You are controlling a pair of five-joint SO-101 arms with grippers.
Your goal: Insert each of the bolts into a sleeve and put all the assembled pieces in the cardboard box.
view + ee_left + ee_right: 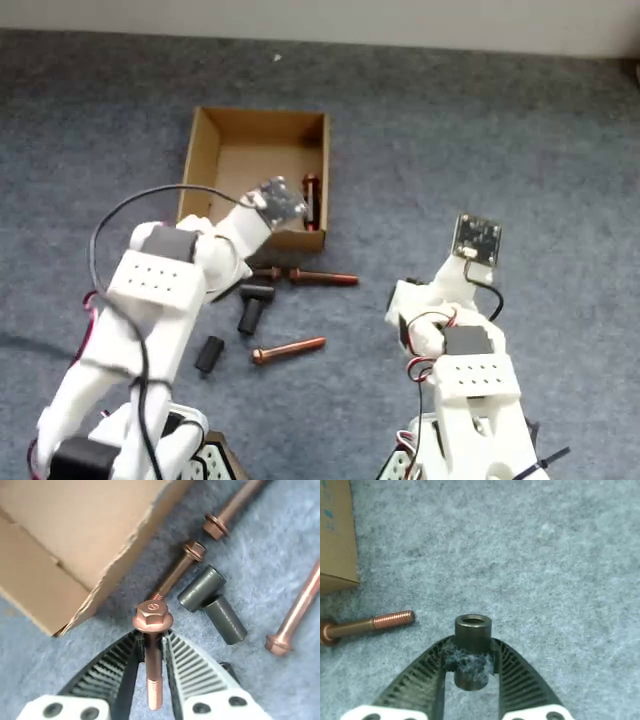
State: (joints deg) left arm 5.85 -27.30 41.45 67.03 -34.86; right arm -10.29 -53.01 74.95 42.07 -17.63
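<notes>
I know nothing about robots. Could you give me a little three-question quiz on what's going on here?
1. True or false: the left end effector grips a copper-coloured bolt.
2. The right end effector holds: A) a dark sleeve B) a bolt C) nothing.
3. How many loose bolts lie on the carpet?
Key: 1 true; 2 A; 3 three.

Soft even light, faint shadows on the carpet (520,120), dull sheen on bolt (152,617)
</notes>
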